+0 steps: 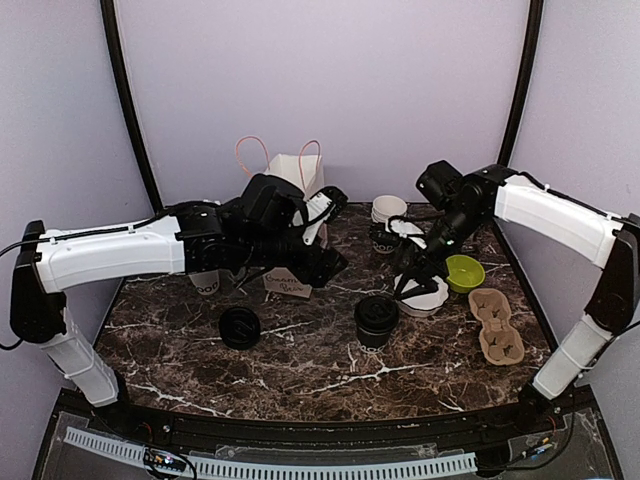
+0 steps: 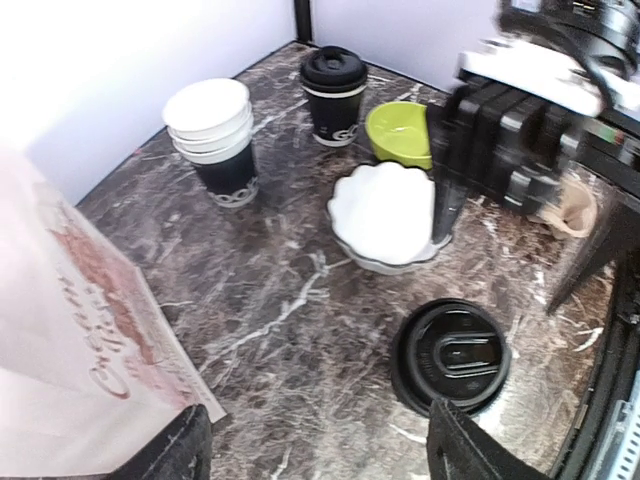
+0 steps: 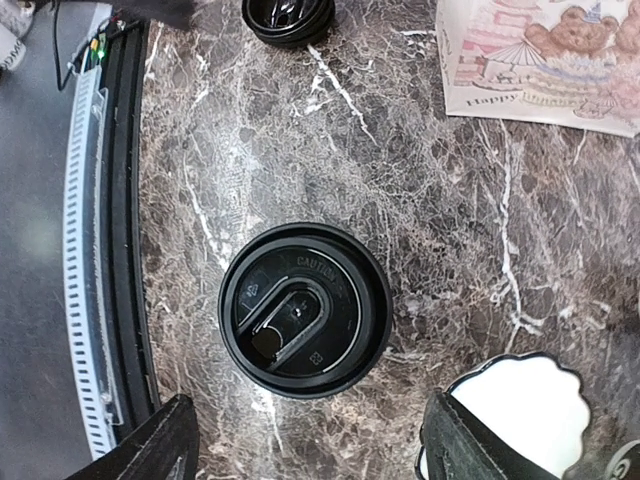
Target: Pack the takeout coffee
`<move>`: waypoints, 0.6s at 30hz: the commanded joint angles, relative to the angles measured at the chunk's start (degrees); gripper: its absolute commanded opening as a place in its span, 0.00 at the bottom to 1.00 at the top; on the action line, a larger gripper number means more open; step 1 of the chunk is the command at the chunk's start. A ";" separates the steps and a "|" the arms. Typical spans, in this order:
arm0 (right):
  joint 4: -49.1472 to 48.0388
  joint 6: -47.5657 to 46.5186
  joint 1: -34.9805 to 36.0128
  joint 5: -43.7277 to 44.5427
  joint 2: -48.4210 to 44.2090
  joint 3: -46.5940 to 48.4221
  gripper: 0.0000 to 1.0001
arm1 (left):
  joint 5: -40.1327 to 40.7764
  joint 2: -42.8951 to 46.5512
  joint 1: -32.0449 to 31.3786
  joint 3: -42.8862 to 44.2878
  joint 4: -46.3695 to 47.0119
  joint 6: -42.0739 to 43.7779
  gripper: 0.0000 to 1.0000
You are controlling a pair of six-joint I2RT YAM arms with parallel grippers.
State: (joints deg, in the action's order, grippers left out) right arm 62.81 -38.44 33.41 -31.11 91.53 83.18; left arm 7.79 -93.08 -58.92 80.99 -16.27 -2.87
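Right gripper (image 3: pixel 310 420) fingers (image 3: pixel 170 445) sit closest to its wrist camera, two dark tips spread wide with nothing between them, hanging above the table just right of and beyond the takeout coffee cup (image 3: pixel 305 310) and not touching it. That cup stands upright around the middle of the marble table (image 1: pixel 300 375), a little to the right, with its black lid on. A second lidded coffee cup (image 2: pixel 333 95) stands at the far side, right beside a stack of lidless white-lined cups (image 2: pixel 215 140). Between the two coffees, to the right, lies a white scalloped dish (image 1: pixel 425 297), and a green bowl (image 1: pixel 464 272) sits just right of it. Farther right and nearer, a cardboard cup carrier (image 1: pixel 497 325) lies flat by the table edge. To the left of the middle cup, a low black lid (image 1: pixel 239 327) rests on the marble. Beyond that, a tall printed white paper bag (image 1: pixel 288 283) stands, with pink handles. Left gripper (image 2: pixel 315 440) hangs beside the printed bag, its jaws also wide and holding nothing.
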 commanded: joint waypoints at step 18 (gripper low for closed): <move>-5.40 -5.72 13.08 12.00 2.89 -2.80 0.94 | 14.01 13.64 4.78 -12.94 7.25 -5.71 0.85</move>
State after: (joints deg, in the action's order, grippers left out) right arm 58.46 -43.29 45.19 -21.87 93.14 81.10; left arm 19.64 -81.06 -55.11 68.29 -9.89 -7.40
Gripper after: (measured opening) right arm 0.942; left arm 0.852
